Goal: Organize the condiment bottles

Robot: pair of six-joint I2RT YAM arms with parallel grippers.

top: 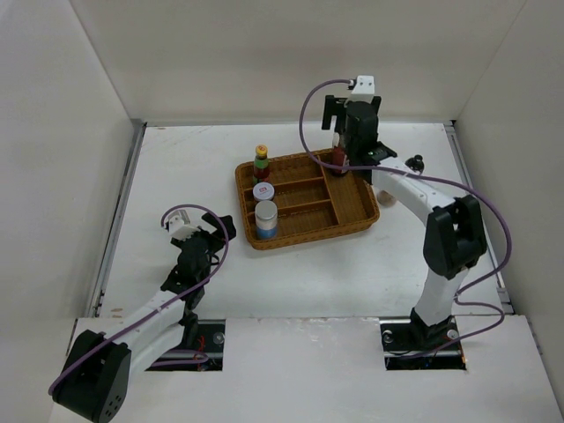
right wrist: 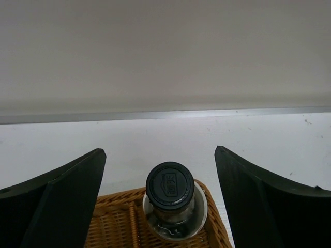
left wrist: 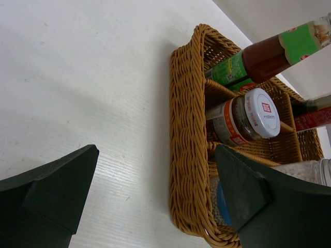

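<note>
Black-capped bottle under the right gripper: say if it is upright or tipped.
Upright: the black-capped bottle shows its cap squarely from above, standing in the wicker tray.

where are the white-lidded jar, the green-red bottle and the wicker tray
white-lidded jar [left wrist: 262,113], left wrist view, on its lid
green-red bottle [top: 262,165], top external view, on its body
wicker tray [left wrist: 185,155], left wrist view, on its outer wall

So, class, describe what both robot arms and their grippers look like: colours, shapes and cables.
Both the left arm and right arm have white links and black joints. A purple cable loops along each. The left gripper and right gripper have dark, wedge-shaped fingers.
</note>
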